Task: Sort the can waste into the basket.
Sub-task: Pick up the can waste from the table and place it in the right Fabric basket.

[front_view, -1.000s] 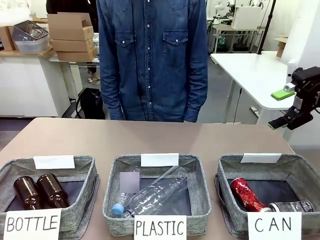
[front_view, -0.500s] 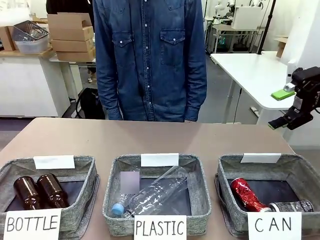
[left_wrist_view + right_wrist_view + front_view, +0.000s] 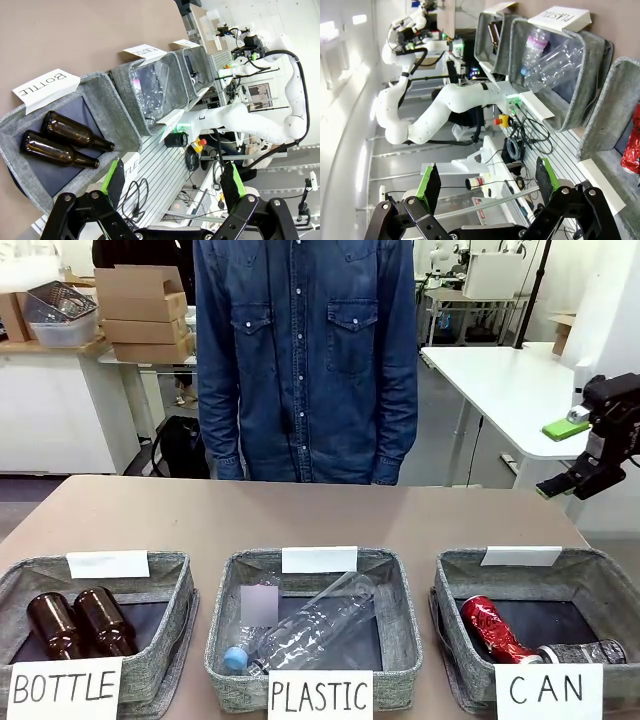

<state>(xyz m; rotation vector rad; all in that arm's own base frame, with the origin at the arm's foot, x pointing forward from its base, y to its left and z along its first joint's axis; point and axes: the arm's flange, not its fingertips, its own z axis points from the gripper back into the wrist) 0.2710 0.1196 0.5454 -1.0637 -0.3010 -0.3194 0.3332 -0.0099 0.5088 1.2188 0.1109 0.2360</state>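
While three grey baskets line the near edge of the tabletop (image 3: 200, 515), the left one, signed BOTTLE (image 3: 95, 615), holds two brown bottles (image 3: 80, 623). The middle one, signed PLASTIC (image 3: 315, 630), holds clear plastic bottles (image 3: 310, 628). At the right, the basket (image 3: 600, 585) signed CAN holds the can waste: a crushed red can (image 3: 492, 629) with a dark can (image 3: 583, 652) just beside it. The left gripper (image 3: 174, 186) is open and empty; the right gripper (image 3: 485, 185) is open and empty too. A person in a denim shirt (image 3: 305, 355) stands at the far side.
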